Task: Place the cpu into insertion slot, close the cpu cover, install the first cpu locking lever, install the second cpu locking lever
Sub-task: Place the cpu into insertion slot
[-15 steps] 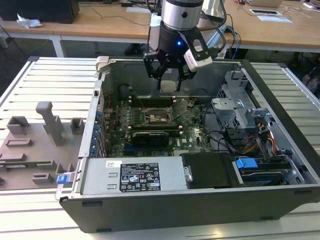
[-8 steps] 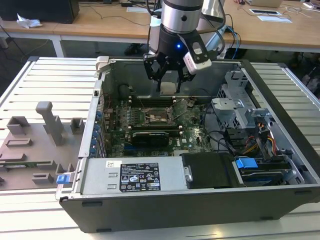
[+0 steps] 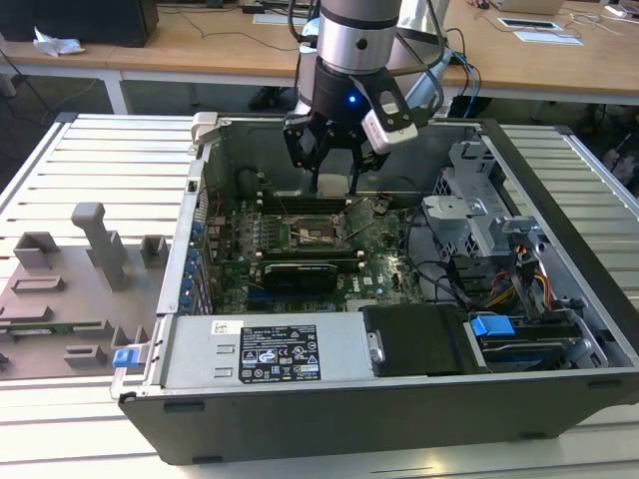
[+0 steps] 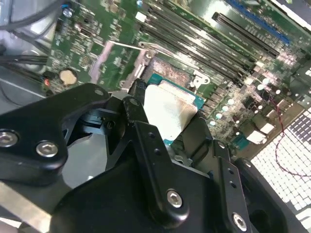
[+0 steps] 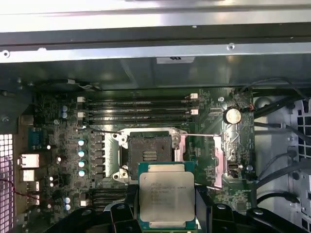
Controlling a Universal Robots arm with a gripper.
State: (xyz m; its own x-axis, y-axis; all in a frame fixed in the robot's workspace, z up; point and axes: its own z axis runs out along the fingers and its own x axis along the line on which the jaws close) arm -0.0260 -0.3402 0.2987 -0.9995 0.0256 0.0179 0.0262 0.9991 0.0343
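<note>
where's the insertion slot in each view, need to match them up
Exterior view: the insertion slot sits just below the gripper in the picture.
First wrist view: mid-picture, directly beyond the cpu held in the gripper.
Second wrist view: partly hidden behind the cpu; its brownish centre peeks out.
Shared landmark: the long memory slots running beside it.

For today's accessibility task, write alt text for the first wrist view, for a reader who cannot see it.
The gripper holds the cpu, silver top towards the camera, over the green motherboard and close to the empty insertion slot. Beyond the slot lie long memory slots and the grey case wall.
</note>
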